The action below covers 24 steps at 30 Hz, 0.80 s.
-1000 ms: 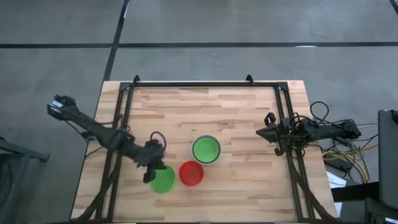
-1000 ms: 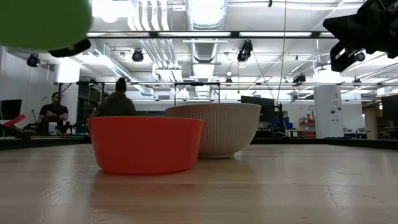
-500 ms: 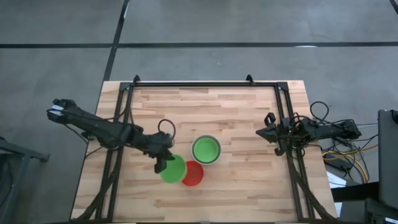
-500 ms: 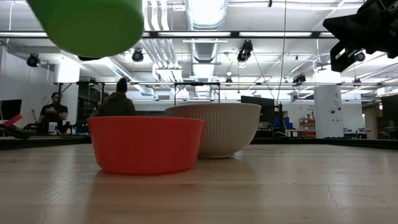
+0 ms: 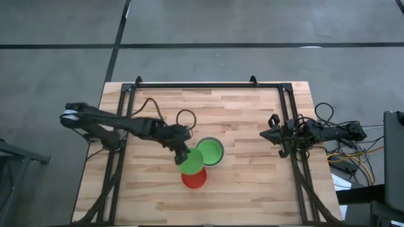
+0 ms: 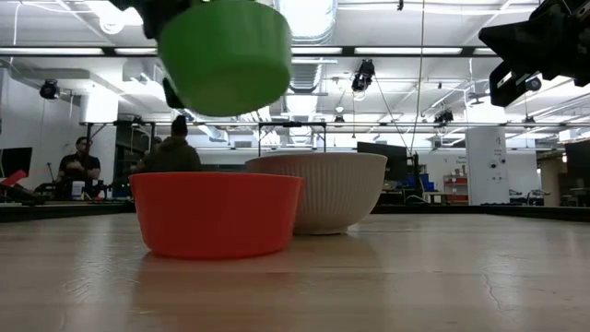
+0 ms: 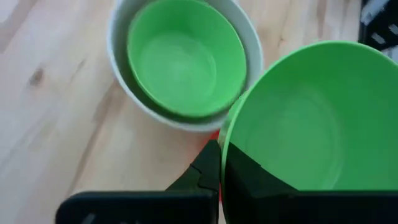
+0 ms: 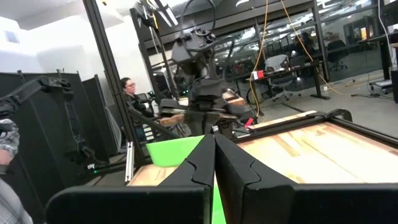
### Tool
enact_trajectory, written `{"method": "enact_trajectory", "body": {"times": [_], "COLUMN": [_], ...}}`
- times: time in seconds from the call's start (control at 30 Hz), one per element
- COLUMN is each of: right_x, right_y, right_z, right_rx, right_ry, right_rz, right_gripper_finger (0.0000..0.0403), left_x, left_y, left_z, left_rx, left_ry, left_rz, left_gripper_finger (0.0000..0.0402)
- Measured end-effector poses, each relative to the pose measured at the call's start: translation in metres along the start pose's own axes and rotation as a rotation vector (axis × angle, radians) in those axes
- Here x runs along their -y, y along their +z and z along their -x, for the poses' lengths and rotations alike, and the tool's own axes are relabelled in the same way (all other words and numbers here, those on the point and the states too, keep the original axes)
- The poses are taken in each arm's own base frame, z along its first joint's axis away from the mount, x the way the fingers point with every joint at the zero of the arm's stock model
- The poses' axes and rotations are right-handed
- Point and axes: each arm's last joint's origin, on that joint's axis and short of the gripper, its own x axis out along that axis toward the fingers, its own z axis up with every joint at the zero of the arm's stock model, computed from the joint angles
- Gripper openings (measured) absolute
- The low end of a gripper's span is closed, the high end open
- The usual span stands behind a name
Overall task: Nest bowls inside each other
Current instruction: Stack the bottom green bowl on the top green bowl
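In the high view a bright green bowl [image 5: 190, 162] hangs in the air over the red bowl [image 5: 194, 179], with my left gripper [image 5: 183, 153] shut on it. The red bowl [image 6: 217, 214] stands on its base on the table. Just behind it stands the pale ribbed bowl [image 6: 323, 189], which has another green bowl [image 7: 186, 56] nested inside. My right gripper [image 5: 270, 132] waits shut at the table's right edge, touching nothing. My left gripper pinches the carried green bowl's rim wall [image 7: 226, 146], one finger inside the bowl [image 7: 252, 180] and one outside [image 7: 202, 171]. The fingers slant down from the table's left. The bowl [image 6: 226, 55] hangs clear of the table, mouth up and slightly tilted, above the red bowl.
Black frame rails [image 5: 208, 84] run along the table's far, left and right sides. Bare wood [image 5: 240, 195] lies at the near right. Cables [image 5: 344, 148] hang off the right edge. People sit in the room beyond the table [image 6: 83, 166].
My left gripper has swung toward the table's right and a little toward the far edge, still shut on the green bowl. The bowl has travelled in the air from left of the red bowl to over it. The other bowls have stayed in place.
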Motion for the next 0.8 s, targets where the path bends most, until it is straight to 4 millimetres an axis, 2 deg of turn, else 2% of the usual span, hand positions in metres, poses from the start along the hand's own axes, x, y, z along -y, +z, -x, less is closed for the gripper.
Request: {"method": "enact_trajectory", "body": {"times": [0.5, 0.8], "right_x": [0.0, 0.0], "right_y": [0.0, 0.0], "right_z": [0.0, 0.0], "right_rx": [0.001, 0.0], "right_ry": [0.0, 0.0], "right_rz": [0.0, 0.0], "right_gripper_finger": [0.0008, 0.0008], "left_x": [-0.023, -0.031], "left_y": [0.046, 0.064], "left_z": [-0.028, -0.042], "left_rx": [-0.004, -0.006], "left_ry": [0.048, 0.061], "left_rz": [0.09, 0.101], "left_gripper_finger": [0.0006, 0.0006]}}
